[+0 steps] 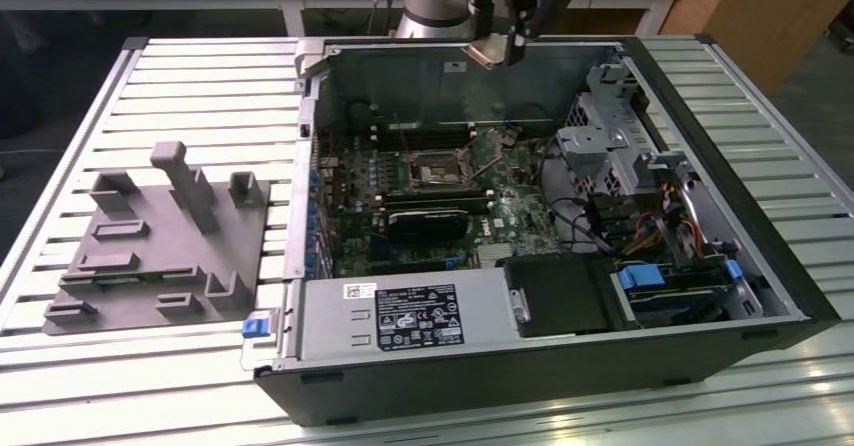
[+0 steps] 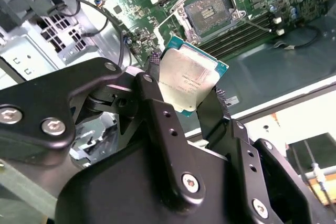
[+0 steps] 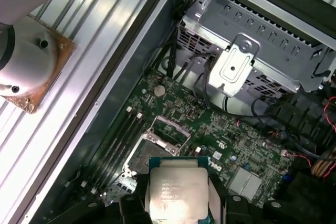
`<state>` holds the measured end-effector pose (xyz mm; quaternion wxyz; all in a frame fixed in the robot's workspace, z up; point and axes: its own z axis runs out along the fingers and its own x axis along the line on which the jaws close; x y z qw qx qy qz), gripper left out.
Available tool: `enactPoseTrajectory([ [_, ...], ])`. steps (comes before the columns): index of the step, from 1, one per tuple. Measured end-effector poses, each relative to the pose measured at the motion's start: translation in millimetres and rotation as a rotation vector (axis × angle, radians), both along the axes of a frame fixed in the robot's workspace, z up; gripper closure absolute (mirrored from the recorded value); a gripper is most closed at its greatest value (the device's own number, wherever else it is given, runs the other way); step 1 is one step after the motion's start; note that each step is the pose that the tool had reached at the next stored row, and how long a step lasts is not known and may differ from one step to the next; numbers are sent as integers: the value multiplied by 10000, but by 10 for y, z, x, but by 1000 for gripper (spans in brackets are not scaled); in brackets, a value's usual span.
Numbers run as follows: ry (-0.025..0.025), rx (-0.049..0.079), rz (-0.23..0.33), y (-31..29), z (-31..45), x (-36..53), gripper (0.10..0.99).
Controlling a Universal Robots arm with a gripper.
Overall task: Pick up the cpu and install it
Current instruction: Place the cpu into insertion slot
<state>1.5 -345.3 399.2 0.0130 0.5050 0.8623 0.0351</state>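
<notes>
The cpu [image 2: 193, 72] is a flat square chip with a silvery top plate and a darker rim. My gripper [image 2: 187, 83] is shut on it, with black fingers [image 2: 152, 103] on two opposite edges. In the exterior view the gripper [image 1: 497, 48] hangs with the cpu [image 1: 482, 54] above the far wall of the open computer case [image 1: 747, 266]. The dark square socket [image 1: 438, 169] on the green motherboard lies below and nearer. In the first wrist view the cpu [image 3: 177, 199] sits just beside the socket [image 3: 144, 156], whose metal frame stands open. The socket [image 2: 209, 11] looks bare.
A grey fixture plate [image 1: 147, 246] with upright blocks lies on the slatted table at the exterior view's left. Inside the case are a metal drive cage [image 1: 601, 146], cable bundles [image 1: 654, 231] and a power supply [image 1: 400, 316]. The arm's base [image 3: 26, 66] stands behind the case.
</notes>
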Motion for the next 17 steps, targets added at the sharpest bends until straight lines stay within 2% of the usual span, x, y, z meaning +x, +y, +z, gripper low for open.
enactPoseTrajectory([
  [16, 0, -2, -2004, 0, -14, -18, 553],
  [17, 0, -3, -2628, 0, -19, -24, 553],
])
